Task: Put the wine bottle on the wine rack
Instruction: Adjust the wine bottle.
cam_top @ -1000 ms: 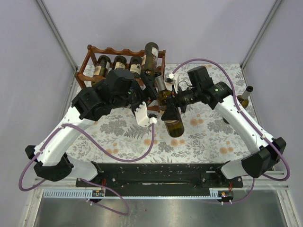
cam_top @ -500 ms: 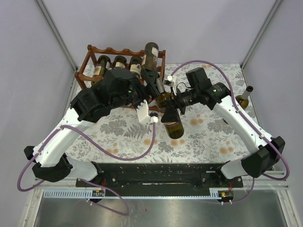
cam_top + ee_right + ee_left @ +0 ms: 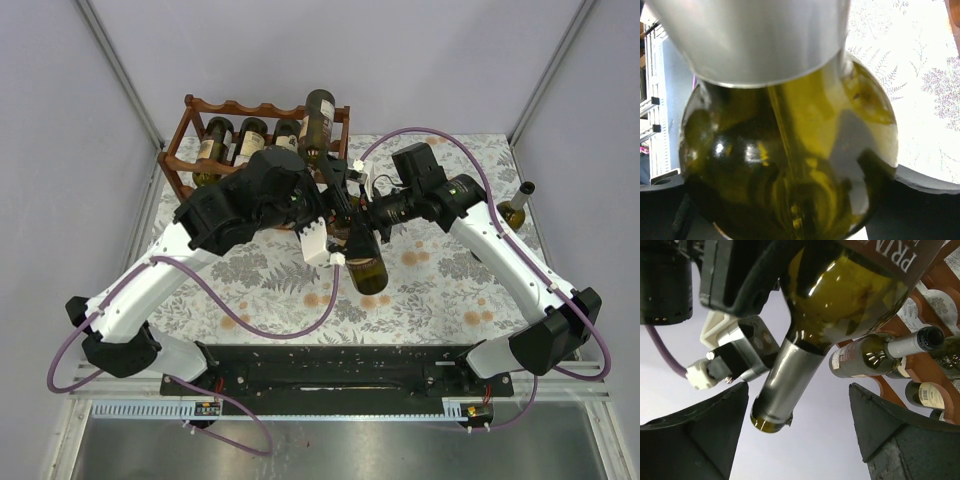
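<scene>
Right claw (image 3: 790,210) grips the wine bottle (image 3: 368,265); left claw (image 3: 797,432) spread wide either side of its neck.

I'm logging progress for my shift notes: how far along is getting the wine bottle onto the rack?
Done: the dark green glass wine bottle is off the table, clamped in the right tool. In hand: the open left tool straddles its neck without touching, apparently for a handover. Left: laying it on the reddish-brown wooden wine rack, where other bottles lie.
</scene>
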Available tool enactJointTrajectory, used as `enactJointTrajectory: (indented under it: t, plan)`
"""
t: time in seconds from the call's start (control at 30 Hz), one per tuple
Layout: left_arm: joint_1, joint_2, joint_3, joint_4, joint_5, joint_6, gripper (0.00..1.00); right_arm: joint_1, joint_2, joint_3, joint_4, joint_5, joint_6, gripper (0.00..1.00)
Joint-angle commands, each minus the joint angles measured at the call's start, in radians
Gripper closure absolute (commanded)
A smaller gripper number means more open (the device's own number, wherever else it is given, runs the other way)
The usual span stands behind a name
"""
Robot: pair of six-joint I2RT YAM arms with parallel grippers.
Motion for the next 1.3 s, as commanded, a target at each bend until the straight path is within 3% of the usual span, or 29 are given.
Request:
enactJointTrajectory:
  t: [0.0,0.33,0.83,1.07,1.27]
  plan:
    - [-0.009,0.000,-0.023,0.035,-0.049,0.028,0.18,0.007,-0.027,0.039,0.026,-0.065,0.003,1.00]
    - [-0.011,-0.037,-0.095,0.011,-0.098,-0.008,0.38,0.004,-0.036,0.032,0.031,-0.060,0.006,1.00]
    - [-0.040,-0.022,-0.124,-0.032,-0.081,-0.038,0.41,0.006,-0.027,0.052,0.028,-0.077,0.021,1.00]
    - [-0.045,-0.008,-0.139,-0.040,-0.093,-0.035,0.57,0.004,-0.031,0.052,0.029,-0.086,0.021,1.00]
    - [-0.048,0.003,-0.148,-0.038,-0.124,-0.028,0.63,0.004,-0.039,0.044,0.023,-0.088,0.017,1.00]
